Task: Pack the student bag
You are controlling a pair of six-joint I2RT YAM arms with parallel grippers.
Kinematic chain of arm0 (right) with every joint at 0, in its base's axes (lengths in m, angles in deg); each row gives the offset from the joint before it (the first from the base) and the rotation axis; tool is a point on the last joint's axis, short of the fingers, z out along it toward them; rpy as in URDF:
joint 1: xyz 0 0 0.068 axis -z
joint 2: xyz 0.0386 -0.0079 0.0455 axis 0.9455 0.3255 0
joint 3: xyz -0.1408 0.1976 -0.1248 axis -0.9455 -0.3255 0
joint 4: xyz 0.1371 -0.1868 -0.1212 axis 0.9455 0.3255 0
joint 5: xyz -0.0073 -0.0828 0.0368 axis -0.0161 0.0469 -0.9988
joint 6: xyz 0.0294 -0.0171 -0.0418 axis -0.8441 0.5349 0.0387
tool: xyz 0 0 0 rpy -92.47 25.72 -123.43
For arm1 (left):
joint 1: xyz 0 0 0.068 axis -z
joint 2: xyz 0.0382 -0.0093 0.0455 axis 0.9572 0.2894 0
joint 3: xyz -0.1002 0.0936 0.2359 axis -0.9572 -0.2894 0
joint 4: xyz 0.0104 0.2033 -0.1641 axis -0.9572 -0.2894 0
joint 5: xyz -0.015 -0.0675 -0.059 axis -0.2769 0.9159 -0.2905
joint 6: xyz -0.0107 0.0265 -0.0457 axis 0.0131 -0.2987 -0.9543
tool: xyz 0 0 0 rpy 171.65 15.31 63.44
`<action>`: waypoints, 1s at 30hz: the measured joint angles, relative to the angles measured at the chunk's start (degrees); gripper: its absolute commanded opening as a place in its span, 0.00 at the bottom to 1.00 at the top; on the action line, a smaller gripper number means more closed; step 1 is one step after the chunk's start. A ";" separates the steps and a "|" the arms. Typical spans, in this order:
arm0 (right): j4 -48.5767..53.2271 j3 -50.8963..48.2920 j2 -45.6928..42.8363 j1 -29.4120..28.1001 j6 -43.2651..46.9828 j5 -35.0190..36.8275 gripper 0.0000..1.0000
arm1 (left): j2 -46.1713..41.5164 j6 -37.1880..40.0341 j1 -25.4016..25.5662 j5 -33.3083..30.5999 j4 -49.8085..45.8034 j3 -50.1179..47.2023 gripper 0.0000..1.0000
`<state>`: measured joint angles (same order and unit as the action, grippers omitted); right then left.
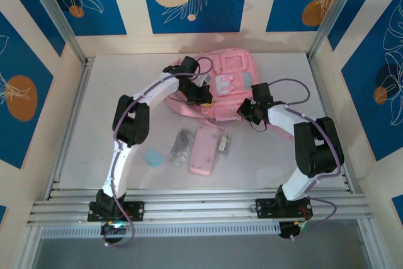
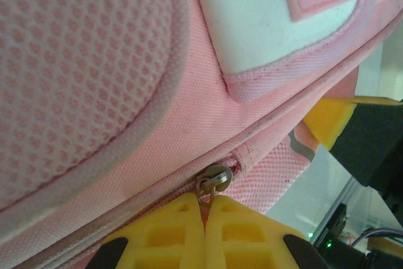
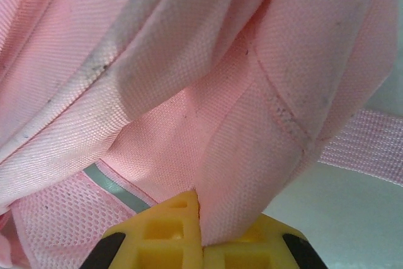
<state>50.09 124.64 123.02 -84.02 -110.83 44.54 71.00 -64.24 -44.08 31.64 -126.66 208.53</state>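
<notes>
The student bag (image 1: 234,74) is a pink backpack with a white patch, lying flat at the back middle of the table. My left gripper (image 1: 203,96) is at the bag's near edge. In the left wrist view its yellow fingers (image 2: 170,234) are shut on the pull of a metal zipper slider (image 2: 217,177), at the end of a closed seam on the student bag (image 2: 94,61). My right gripper (image 1: 246,111) is at the bag's near right corner. In the right wrist view it is shut on a fold of pink bag fabric (image 3: 264,155), which rises from between its fingers (image 3: 167,228).
A flat pink pencil case (image 1: 206,150) lies in front of the bag. To its left lie a clear packet of small items (image 1: 182,145) and a light blue piece (image 1: 153,157). A pink strap (image 1: 182,106) trails from the bag's left. Metal rails frame the table.
</notes>
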 measured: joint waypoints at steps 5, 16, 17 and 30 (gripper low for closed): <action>2.51 1.73 0.00 -0.52 2.99 3.08 0.00 | 0.00 6.45 -0.11 -3.67 -5.95 3.78 0.00; 5.97 2.38 0.00 1.31 5.84 9.11 0.00 | -2.27 13.25 -4.37 -12.11 -16.83 4.33 0.00; 5.95 2.38 0.00 1.38 5.84 9.09 0.00 | -3.15 13.49 -4.35 -12.39 -16.63 2.84 0.00; 5.49 2.12 -0.46 1.42 3.82 5.84 0.00 | -17.27 6.14 5.03 -12.83 6.36 -17.55 0.39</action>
<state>55.57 126.76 122.56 -82.60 -107.00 50.38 53.73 -58.09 -39.05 18.81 -120.30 190.98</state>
